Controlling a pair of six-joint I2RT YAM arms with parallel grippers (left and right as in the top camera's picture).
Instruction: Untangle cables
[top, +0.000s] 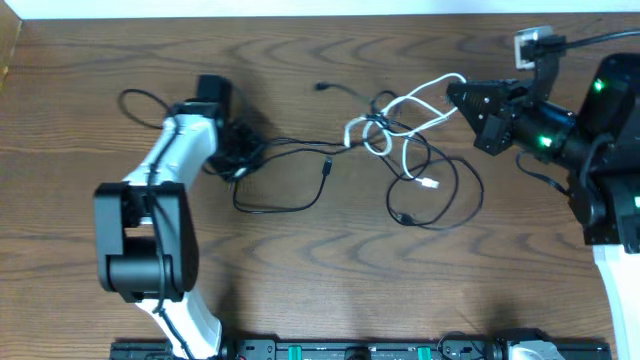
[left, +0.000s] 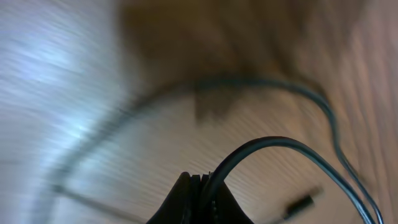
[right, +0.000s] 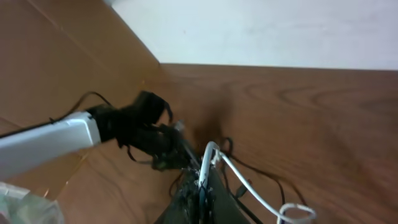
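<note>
- Our left hand is pinching a black cable.
- Our right hand is pinching the white cable.
- Both cables tangle on the worktop.

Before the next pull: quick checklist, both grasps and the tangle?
1. Left tool gripping the black cable: ok, the cable comes out from between its fingers.
2. Right tool gripping the white cable: ok, the cable runs into its fingers.
3. Knot undone: not ok, white and black loops cross mid-table.
4. White plug free: ok, it lies loose on the table.
5. Black cable taut between left tool and knot: cannot tell.
6. Arms clear of each other: ok, the knot lies between them.
</note>
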